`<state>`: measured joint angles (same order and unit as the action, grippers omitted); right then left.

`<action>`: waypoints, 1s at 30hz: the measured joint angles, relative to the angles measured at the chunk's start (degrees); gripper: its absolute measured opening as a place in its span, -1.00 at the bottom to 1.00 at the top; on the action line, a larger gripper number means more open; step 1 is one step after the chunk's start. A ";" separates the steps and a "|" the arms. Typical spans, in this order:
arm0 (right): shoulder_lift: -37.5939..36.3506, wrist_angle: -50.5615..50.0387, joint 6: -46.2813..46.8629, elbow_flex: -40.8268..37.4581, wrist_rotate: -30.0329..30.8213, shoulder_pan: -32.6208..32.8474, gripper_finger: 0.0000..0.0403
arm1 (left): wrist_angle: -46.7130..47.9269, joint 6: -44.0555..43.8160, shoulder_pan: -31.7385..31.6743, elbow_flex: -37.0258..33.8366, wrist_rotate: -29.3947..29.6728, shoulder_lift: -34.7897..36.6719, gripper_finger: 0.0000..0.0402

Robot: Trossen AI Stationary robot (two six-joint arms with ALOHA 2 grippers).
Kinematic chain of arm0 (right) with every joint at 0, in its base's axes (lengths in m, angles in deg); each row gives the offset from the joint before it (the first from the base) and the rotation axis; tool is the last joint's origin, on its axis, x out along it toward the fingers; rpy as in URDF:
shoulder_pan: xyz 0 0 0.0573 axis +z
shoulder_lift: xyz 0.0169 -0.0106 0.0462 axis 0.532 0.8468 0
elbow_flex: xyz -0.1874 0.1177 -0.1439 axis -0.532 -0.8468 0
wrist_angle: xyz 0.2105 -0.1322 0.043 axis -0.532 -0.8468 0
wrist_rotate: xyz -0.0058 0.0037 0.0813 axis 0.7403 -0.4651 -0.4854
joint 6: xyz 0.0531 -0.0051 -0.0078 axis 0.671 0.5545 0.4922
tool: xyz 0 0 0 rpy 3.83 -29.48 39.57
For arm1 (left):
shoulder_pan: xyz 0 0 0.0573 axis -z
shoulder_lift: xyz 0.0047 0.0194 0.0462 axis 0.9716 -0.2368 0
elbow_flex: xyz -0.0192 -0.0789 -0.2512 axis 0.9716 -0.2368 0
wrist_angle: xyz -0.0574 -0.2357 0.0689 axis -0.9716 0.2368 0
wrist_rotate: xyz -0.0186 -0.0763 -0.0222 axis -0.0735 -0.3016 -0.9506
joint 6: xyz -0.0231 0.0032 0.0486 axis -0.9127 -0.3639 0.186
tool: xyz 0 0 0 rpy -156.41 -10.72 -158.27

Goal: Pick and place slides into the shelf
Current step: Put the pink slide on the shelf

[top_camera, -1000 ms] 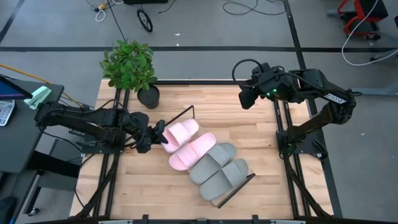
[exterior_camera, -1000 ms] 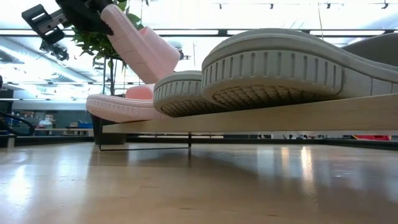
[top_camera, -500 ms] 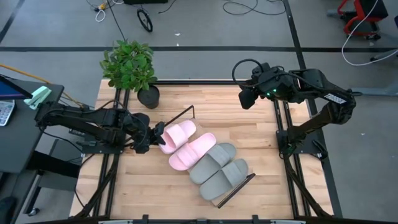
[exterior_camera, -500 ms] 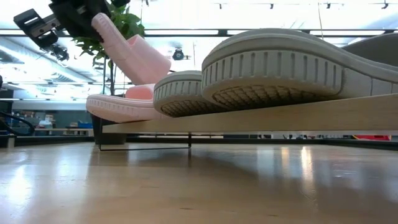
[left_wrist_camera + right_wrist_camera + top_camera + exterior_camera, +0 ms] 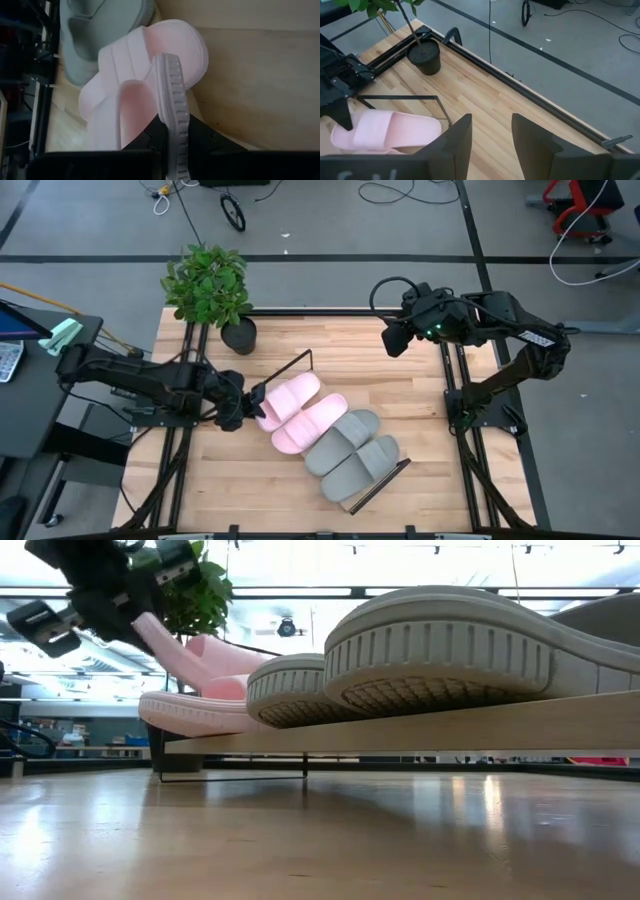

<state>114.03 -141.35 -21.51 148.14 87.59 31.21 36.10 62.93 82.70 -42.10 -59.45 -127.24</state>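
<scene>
Ribbed-soled pink foam slide [image 5: 172, 105] pinched between left fingers [image 5: 150, 137]; right fingers [image 5: 460, 135] parted, empty.

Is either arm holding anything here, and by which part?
The left gripper pinches a pink slide by its sole edge at one end. The right gripper holds nothing.

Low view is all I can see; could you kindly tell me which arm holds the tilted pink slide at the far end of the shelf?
Observer: The left claw, shut on the held pink slide; the left wrist view shows its sole edge pinched between the fingers.
Operator: Thank you. Where is the other arm?
Observer: The right claw hangs open over the far right part of the table, holding nothing.
Operator: How many slides lie flat on the shelf?
Observer: From above, three: the second pink slide and two grey slides, side by side.
</scene>
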 joint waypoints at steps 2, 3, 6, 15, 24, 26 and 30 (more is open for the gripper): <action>0.00 0.00 -0.02 0.00 -0.02 0.00 -0.28 | -1.33 -0.56 0.00 -1.28 -0.02 0.02 -0.78; 0.00 0.00 -0.02 0.00 -0.04 0.00 -0.29 | -1.85 -0.60 -0.02 -1.85 0.02 0.02 -0.79; 0.00 0.00 0.00 0.00 -0.03 0.00 -0.29 | -2.37 -0.93 -0.02 -2.62 0.07 0.02 -0.79; 0.00 0.00 -0.01 0.00 -0.02 0.00 -0.29 | -2.04 -2.61 -0.11 -2.83 -0.09 -0.57 -0.76; 0.00 -0.01 -0.02 0.00 -0.02 -0.01 -0.29 | 0.17 -3.72 -0.11 -2.90 0.11 -1.71 -0.77; 0.00 -0.02 -0.02 0.00 -0.07 -0.02 -0.29 | 0.27 -3.75 -0.11 -2.88 -0.02 -2.65 -0.73; 0.00 -0.02 -0.02 0.00 -0.28 0.00 -0.29 | 0.25 -5.71 -0.13 -2.88 -0.12 -3.51 -0.66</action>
<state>114.03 -141.38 -21.53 148.14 87.32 31.21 36.35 57.21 82.57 -44.97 -59.57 -130.76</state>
